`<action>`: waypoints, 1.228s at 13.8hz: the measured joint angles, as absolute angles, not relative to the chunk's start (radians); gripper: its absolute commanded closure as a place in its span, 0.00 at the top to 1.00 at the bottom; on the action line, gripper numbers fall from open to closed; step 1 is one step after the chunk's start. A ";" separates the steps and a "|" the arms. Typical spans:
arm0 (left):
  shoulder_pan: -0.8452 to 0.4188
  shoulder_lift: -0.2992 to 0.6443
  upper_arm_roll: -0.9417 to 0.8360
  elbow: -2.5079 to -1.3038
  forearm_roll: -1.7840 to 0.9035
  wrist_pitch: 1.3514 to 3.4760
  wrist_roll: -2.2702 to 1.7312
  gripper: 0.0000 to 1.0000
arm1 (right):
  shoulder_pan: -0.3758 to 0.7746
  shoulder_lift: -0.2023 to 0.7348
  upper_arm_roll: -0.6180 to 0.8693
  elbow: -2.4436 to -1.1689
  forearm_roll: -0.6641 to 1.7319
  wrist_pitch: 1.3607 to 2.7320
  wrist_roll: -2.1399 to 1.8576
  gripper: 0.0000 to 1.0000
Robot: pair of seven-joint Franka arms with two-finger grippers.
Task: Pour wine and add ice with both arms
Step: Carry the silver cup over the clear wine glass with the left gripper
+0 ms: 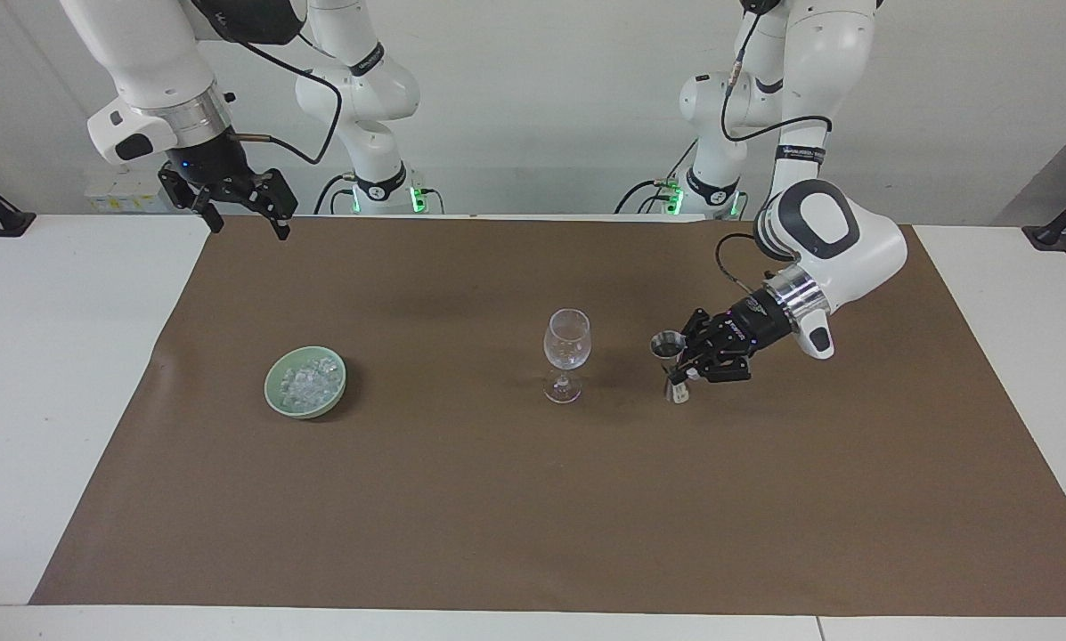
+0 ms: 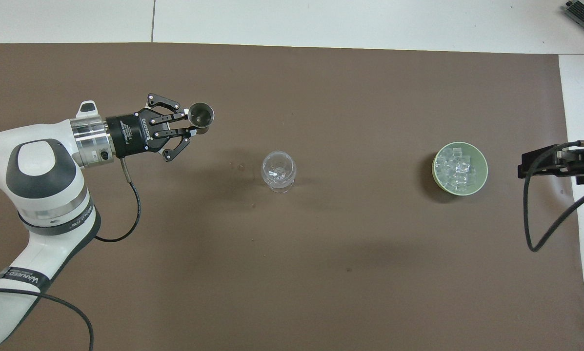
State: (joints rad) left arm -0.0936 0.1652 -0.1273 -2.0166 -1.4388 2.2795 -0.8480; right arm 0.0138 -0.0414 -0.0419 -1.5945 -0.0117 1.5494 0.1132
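Observation:
A clear stemmed wine glass [image 1: 567,343] [image 2: 278,170] stands upright mid-mat and looks empty. My left gripper [image 1: 686,372] [image 2: 191,122] is shut on a small metal jigger [image 1: 669,347] [image 2: 200,114], held upright well above the mat beside the glass, toward the left arm's end. No wine shows; I cannot tell what the jigger contains. The ice [image 1: 308,383] [image 2: 456,168] lies heaped in a pale green bowl [image 1: 272,387] [image 2: 483,168] toward the right arm's end. My right gripper [image 1: 249,227] [image 2: 550,163] hangs open, high over the mat's edge at the right arm's end, nothing in it.
A brown mat [image 1: 533,499] covers most of the white table [image 1: 69,356]. Small reddish spots [image 2: 238,166] mark the mat between the jigger and the glass. The right arm's black cable [image 2: 533,229] loops down beside the bowl.

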 measured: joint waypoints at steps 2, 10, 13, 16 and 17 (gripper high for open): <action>-0.123 0.152 -0.127 -2.025 -1.439 2.324 -0.848 0.00 | 0.014 -0.042 -0.041 -1.594 -0.012 1.550 0.113 1.00; -0.231 0.113 -0.127 -2.057 -1.439 2.470 -0.848 0.00 | 0.014 -0.043 -0.041 -1.594 -0.012 1.550 0.113 1.00; -0.272 0.102 -0.128 -2.071 -1.439 2.522 -0.838 0.00 | 0.014 -0.047 -0.040 -1.594 -0.012 1.550 0.113 1.00; -0.279 0.096 -0.127 -2.086 -1.439 2.538 -0.814 0.00 | 0.014 -0.048 -0.040 -1.594 -0.012 1.550 0.113 1.00; -0.282 0.093 -0.126 -2.090 -1.439 2.544 -0.805 0.00 | 0.014 -0.048 -0.040 -1.594 -0.012 1.550 0.113 1.00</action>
